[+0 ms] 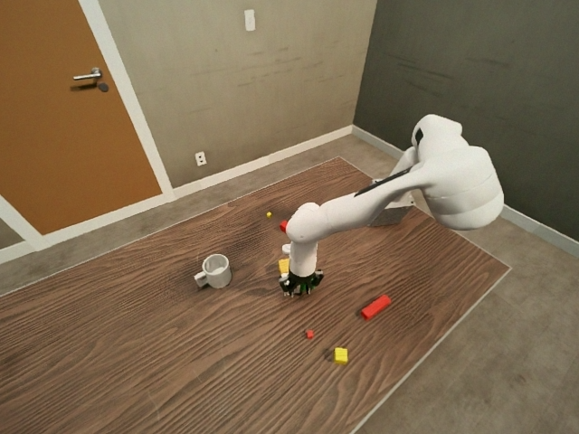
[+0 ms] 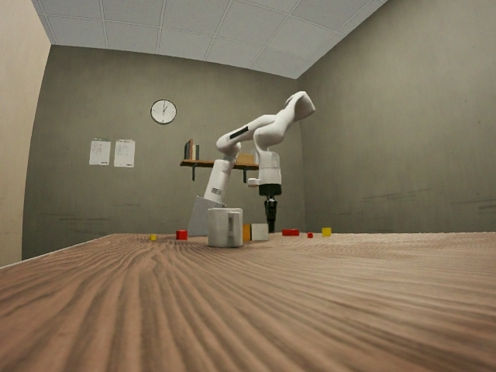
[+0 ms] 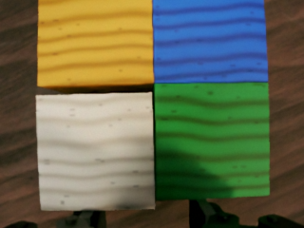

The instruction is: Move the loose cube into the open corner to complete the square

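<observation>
Green cube: landmark, partly shaded, lower right of the four in the wrist view.
Loose white cube: just left of the green cube in the wrist view, near edge reaching a little lower; thin dark seam between, contact impossible to tell.
Orange-yellow cube: diagonally up-left from the green cube; separated from the white one by a dark wedge, so not flush there.
Blue cube: directly above the green cube, edges meeting.
Gripper: pointing down, partly spread, grasping nothing; tips at the white and green cubes' lower sides in the wrist view.
Mug: well left of the green cube from above.
Red bar: right of the green cube from above.
</observation>
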### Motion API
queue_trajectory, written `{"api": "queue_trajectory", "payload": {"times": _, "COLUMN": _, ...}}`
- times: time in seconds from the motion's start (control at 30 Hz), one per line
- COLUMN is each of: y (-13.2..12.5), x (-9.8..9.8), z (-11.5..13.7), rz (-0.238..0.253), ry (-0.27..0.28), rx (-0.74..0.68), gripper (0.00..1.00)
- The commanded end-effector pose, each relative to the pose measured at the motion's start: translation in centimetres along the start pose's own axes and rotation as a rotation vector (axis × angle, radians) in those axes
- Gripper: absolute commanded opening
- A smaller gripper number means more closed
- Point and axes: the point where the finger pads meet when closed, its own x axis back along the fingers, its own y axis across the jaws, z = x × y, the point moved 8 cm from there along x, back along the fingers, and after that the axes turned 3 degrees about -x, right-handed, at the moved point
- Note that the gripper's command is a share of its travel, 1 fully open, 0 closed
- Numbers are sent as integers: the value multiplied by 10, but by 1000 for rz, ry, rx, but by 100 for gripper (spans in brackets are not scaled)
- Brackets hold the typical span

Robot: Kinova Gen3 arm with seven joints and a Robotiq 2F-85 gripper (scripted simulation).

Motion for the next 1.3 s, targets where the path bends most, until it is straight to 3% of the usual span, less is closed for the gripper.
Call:
{"api": "queue_trajectory", "payload": {"times": 0.0, "y": 1, "x": -1, "z": 2, "rz": -2, "ry": -3, "rx": -1, "gripper": 55}}
{"api": "queue_trajectory", "payload": {"times": 1.27, "y": 1, "x": -1, "z": 6, "rz": -2, "ry": -3, "rx": -1, "gripper": 55}}
